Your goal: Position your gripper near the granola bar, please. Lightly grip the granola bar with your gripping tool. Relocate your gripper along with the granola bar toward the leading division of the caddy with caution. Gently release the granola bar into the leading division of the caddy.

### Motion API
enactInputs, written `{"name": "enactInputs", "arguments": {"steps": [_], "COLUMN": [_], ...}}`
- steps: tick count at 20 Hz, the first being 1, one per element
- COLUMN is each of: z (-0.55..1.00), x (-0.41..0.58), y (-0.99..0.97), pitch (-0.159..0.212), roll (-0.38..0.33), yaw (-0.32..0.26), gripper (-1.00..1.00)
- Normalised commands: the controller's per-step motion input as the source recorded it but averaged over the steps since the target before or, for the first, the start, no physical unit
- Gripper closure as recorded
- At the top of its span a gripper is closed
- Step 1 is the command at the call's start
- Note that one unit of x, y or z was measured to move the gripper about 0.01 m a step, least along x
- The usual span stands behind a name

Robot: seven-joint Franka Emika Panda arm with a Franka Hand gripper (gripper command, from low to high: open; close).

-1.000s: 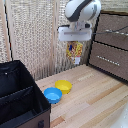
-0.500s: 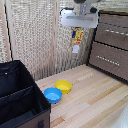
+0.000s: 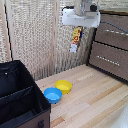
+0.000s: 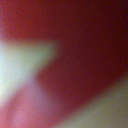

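Observation:
My gripper (image 3: 77, 27) is high above the table, near the exterior view's top, shut on the upper end of the granola bar (image 3: 76, 39). The bar is a red and yellow packet with a white lower end, and it hangs straight down from the fingers. The wrist view is filled by a blurred red and white surface, the granola bar (image 4: 75, 55) close to the lens. The black caddy (image 3: 42, 107) stands on the table at the exterior view's lower left, far below and to the left of the gripper. Its nearest division (image 3: 17, 109) lies in front of a black divider wall.
A blue bowl (image 3: 52, 95) and a yellow bowl (image 3: 63, 86) sit side by side on the wooden table just right of the caddy. A wooden drawer cabinet (image 3: 111, 47) stands at the exterior view's right. A woven reed screen (image 3: 30, 35) forms the back wall.
The gripper head has turned at the wrist while staying high. The held granola bar has turned with it, shifted slightly right, and now hangs narrower to the camera.

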Motion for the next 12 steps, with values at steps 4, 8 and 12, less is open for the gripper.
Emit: {"name": "enactInputs", "arguments": {"steps": [4, 8, 12], "z": [0.01, -0.01, -0.02], "x": [-0.478, -0.441, -0.291], "y": [0.66, 0.88, 0.95], "pitch": [0.029, 0.071, 0.053], "roll": [-0.025, -0.048, -0.04], "yaw": [-0.07, -0.001, 0.0], "gripper": [1.0, 1.0, 1.0]}}
